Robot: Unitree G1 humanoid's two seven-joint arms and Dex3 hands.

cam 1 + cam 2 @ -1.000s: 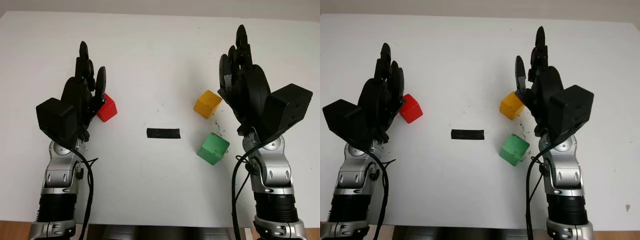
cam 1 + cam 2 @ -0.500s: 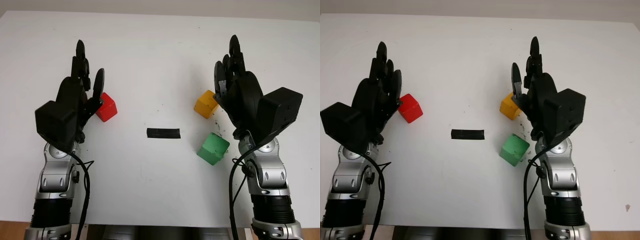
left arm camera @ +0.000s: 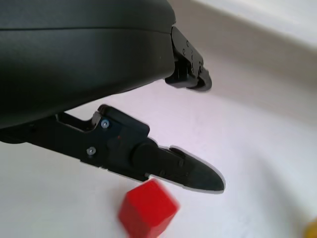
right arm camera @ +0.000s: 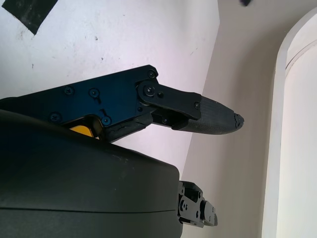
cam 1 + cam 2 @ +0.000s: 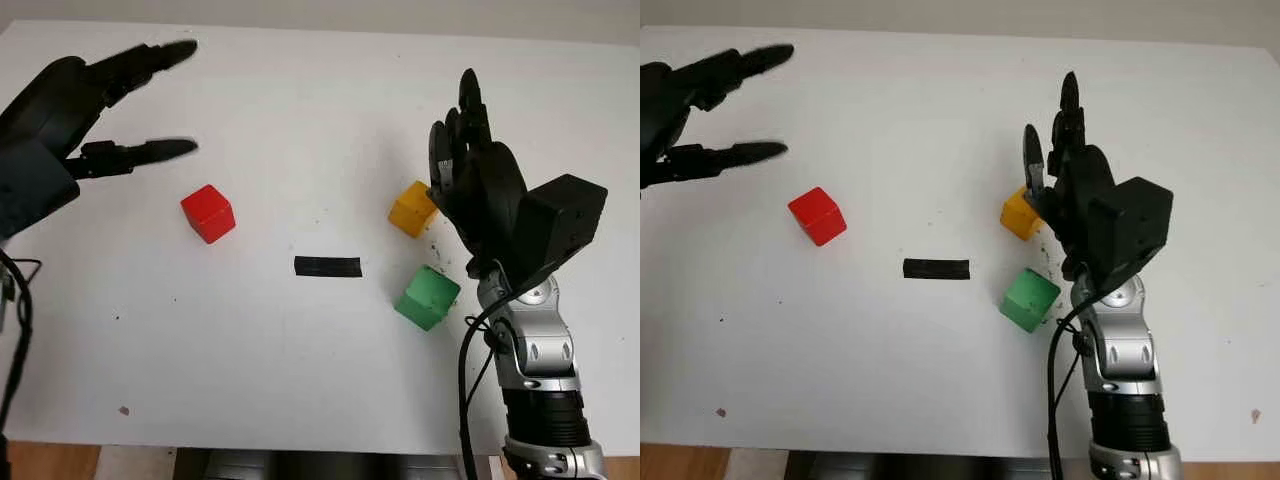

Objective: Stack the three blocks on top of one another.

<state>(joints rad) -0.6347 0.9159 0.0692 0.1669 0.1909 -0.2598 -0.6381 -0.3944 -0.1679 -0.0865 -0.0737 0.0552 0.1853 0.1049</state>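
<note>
Left hand (image 5: 60, 115) is raised over the far left of the table (image 5: 300, 380), fingers (image 5: 140, 152) wide and empty, apparently positioned to reach the red block (image 5: 208, 213), which sits apart to its right. A black tape strip (image 5: 327, 267) lies at centre, likely the stacking mark. Yellow block (image 5: 413, 208) sits right of centre, green block (image 5: 427, 297) nearer. Right hand (image 5: 480, 185) stands just beside the yellow block, fingers wide, holding nothing. No stack begun. No legible writing or brand noted
</note>
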